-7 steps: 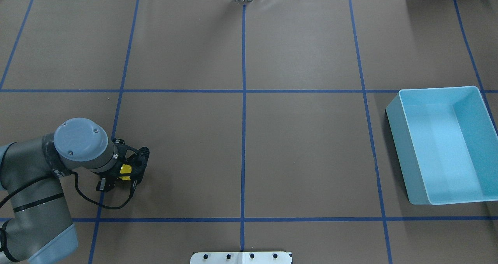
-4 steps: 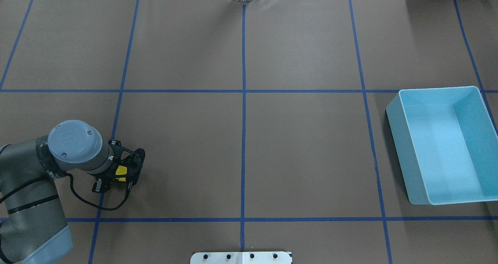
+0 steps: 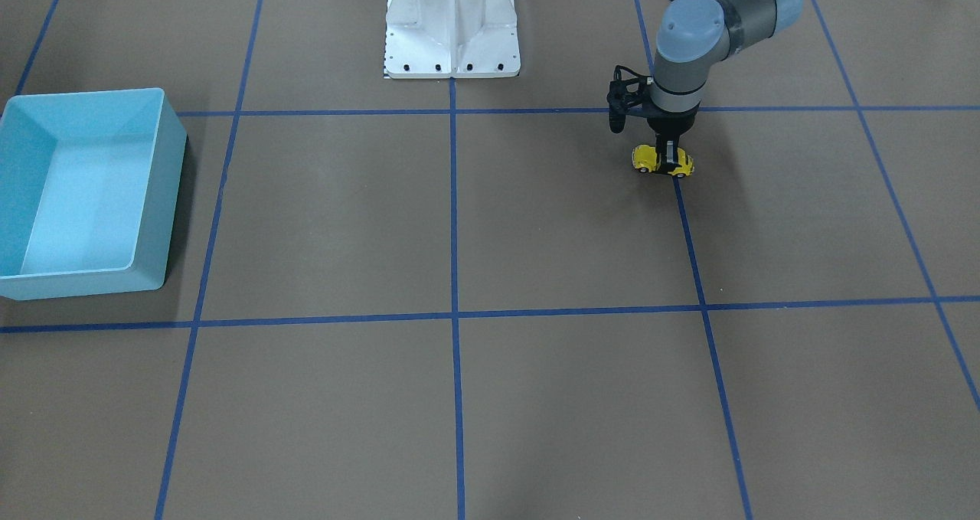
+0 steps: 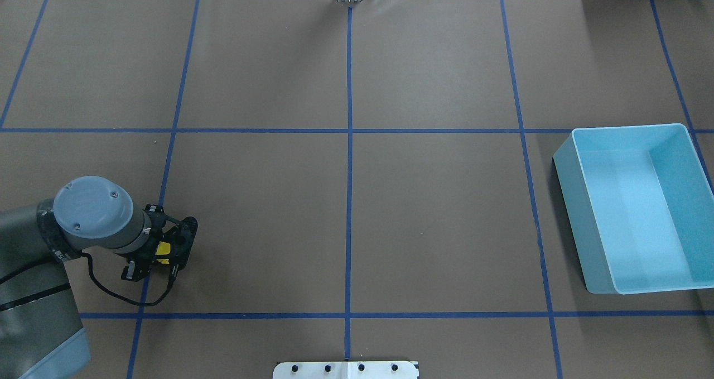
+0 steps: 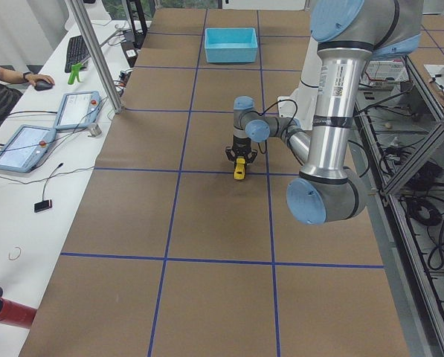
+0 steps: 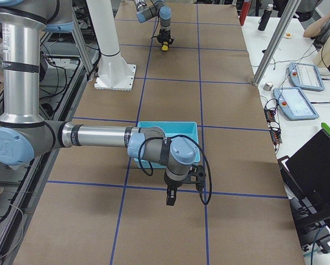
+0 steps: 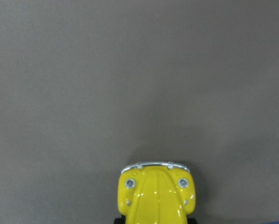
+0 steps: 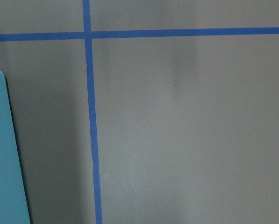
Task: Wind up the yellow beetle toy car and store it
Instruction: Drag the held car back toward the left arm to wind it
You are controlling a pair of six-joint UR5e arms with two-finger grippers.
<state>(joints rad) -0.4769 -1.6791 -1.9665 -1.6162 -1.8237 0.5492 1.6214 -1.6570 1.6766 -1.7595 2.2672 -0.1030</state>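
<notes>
1. The yellow toy car (image 3: 663, 161) is clamped across its middle by the left tool (image 3: 671, 155), which is pointed straight down onto it.
2. The car is held low at the brown worktop (image 4: 435, 217), in the near left part in the overhead view, right over a blue tape line (image 3: 689, 229). Whether its wheels are touching the surface cannot be told.
3. From the left wrist camera only the car's rounded yellow nose is seen, with a chrome bumper and two small headlights. It sits at the bottom edge, with bare worktop beyond it.
4. The light blue bin (image 4: 566, 211) is found at the right edge of the worktop, open side up and well apart from the car.
5. The right tool (image 6: 178, 190) is held over the worktop just beside the bin. Whether its fingers are apart or together cannot be told.
6. The white base mount (image 3: 452, 22) is seen at the middle of the worktop's near edge.
</notes>
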